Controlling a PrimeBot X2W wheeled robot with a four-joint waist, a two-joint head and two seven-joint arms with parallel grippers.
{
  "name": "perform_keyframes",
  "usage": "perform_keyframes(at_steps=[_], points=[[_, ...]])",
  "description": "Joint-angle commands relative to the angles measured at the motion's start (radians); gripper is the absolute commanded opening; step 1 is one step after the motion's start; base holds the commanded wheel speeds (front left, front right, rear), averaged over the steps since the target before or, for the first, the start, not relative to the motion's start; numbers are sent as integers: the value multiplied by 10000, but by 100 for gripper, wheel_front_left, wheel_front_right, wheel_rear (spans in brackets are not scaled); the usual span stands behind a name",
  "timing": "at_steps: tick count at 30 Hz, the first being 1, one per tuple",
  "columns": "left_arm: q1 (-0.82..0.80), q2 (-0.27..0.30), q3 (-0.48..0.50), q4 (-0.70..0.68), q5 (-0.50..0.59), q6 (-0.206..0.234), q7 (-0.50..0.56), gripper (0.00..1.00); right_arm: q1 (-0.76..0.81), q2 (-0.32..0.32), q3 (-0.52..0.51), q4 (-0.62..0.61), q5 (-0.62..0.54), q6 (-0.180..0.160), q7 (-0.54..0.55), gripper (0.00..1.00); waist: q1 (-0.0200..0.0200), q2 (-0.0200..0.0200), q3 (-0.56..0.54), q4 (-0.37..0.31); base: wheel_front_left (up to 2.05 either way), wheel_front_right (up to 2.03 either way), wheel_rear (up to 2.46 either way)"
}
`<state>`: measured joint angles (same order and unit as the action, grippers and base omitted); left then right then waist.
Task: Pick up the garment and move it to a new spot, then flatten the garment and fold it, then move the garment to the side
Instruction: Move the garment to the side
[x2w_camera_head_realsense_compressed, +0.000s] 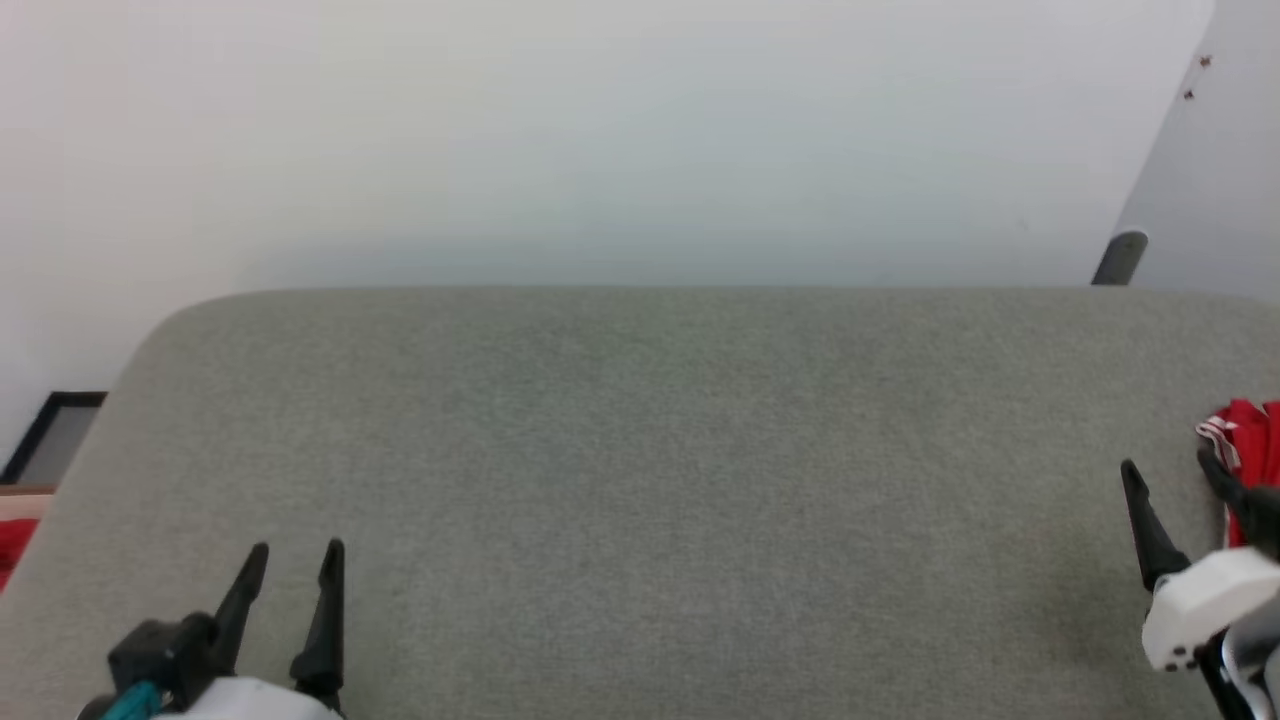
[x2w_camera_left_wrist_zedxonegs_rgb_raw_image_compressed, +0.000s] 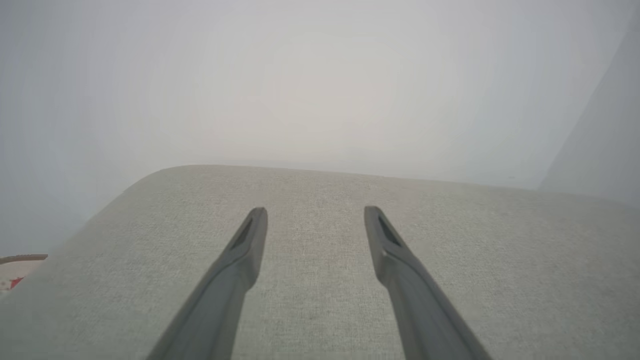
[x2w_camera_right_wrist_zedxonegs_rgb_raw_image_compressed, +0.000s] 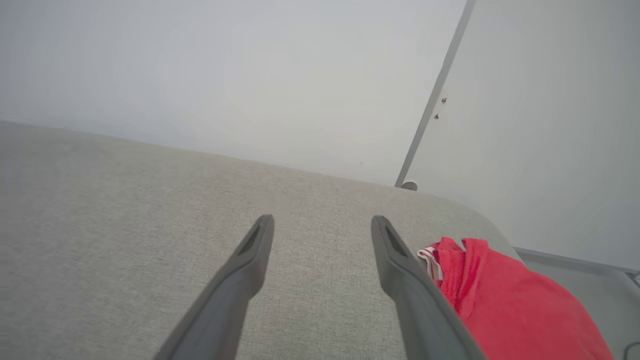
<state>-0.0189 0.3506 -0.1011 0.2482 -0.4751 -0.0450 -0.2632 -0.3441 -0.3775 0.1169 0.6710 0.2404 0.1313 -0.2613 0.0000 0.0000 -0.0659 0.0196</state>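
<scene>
The garment (x2w_camera_head_realsense_compressed: 1248, 440) is a bunched red shirt with a bit of red-white striped trim, lying at the right edge of the grey padded surface (x2w_camera_head_realsense_compressed: 640, 480). In the right wrist view the garment (x2w_camera_right_wrist_zedxonegs_rgb_raw_image_compressed: 505, 300) lies just right of my right gripper's right finger. My right gripper (x2w_camera_head_realsense_compressed: 1170, 470) stands open at the far right, its fingers beside the garment's left edge and nothing between them. My left gripper (x2w_camera_head_realsense_compressed: 298, 552) is open at the lower left over bare grey fabric; the left gripper (x2w_camera_left_wrist_zedxonegs_rgb_raw_image_compressed: 315, 212) holds nothing.
The grey surface ends at a rounded far edge before a white wall (x2w_camera_head_realsense_compressed: 600, 140). A dark post (x2w_camera_head_realsense_compressed: 1120, 258) rises at the far right corner. A dark-framed panel (x2w_camera_head_realsense_compressed: 55, 430) and something red (x2w_camera_head_realsense_compressed: 12, 545) lie beyond the left edge.
</scene>
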Motion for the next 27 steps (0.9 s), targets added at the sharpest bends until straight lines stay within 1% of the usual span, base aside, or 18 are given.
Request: perform_keyframes(at_steps=[1,4,7,12,14,21,27], points=[[205,-52,75,-17,25,15,-8,100,386,153,-266,-283,-80,-11,-38,100,0,0,-223,214,0,0,0],[424,-34,234,-27,134,15,-8,100,1107,445,-800,-1075,-311,-11,-38,100,0,0,-311,327,0,0,0],[660,-51,358,-58,172,-105,-8,100,1871,739,-1278,-1801,-511,-11,-37,100,0,0,-396,459,0,0,0],[934,-13,522,-48,266,-266,-8,100,2756,1118,-1693,-2670,-757,-11,-38,100,0,0,-482,577,0,0,0],[1055,2,607,-41,281,-300,-9,100,3180,1322,-1890,-3050,-678,-11,-37,100,0,0,-520,632,0,0,0],[1451,-29,798,-168,439,-467,-9,100,4401,1857,-2026,-4364,-1198,-11,-37,100,0,0,-593,696,0,0,0],[1601,-91,869,-99,550,-581,-9,100,4992,2287,-2087,-5055,-1351,-11,-37,100,0,0,-592,635,0,0,0]])
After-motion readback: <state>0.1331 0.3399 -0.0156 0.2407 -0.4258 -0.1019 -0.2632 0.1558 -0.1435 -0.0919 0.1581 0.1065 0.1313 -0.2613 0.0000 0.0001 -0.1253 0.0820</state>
